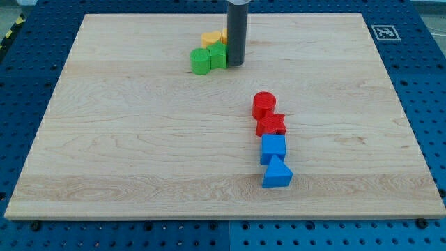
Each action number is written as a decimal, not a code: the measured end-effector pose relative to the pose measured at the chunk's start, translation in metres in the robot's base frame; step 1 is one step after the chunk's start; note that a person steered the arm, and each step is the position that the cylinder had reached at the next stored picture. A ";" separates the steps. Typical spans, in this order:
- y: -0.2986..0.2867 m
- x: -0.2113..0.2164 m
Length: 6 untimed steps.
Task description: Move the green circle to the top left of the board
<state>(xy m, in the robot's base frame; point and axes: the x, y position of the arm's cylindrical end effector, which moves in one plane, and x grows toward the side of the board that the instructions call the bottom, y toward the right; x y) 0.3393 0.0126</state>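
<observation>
My tip (235, 65) touches the green star's (218, 57) right, upper centre; the green circle (201, 61) lies to its left. No hand exists. Next: push leftward toward the bench's (104, 139) upper left.

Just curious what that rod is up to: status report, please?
My tip down, right of green star. Green circle left of that star, touching it. Orange block and yellow block crowd behind.

You've got a pale, matt wood-grain board (139, 139), matt plastic-looking green circle (201, 61), and smooth dark rod (236, 31).
</observation>
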 end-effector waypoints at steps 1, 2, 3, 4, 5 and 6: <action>-0.007 0.012; -0.013 0.022; -0.021 0.027; -0.042 0.027; -0.059 0.027; -0.081 0.025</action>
<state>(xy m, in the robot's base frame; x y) 0.3640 -0.0681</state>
